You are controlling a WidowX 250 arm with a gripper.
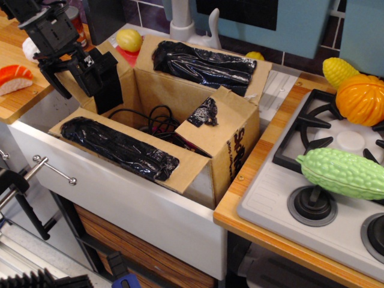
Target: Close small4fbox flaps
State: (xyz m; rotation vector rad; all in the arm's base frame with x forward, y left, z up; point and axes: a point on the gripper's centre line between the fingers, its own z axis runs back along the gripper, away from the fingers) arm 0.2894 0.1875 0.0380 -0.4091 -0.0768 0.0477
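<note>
While the small4fbox [180, 120] sits in the sink recess with both long flaps [120, 147] splayed outward, the gripper [71, 73] hangs at the left short flap [103, 75], fingers spread and grasping nothing. Standing outside that upright flap, it seems placed to push it inward over the cables [157, 120].

Matt brown corrugated cardboard forms the small4fbox [231, 141]; its flaps [123, 147] carry crinkled glossy black tape. The bench [15, 96] is pale wood grain. A bumpy, shiny green plastic vegetable [343, 173] rests on a matt grey stove [273, 198].
</note>
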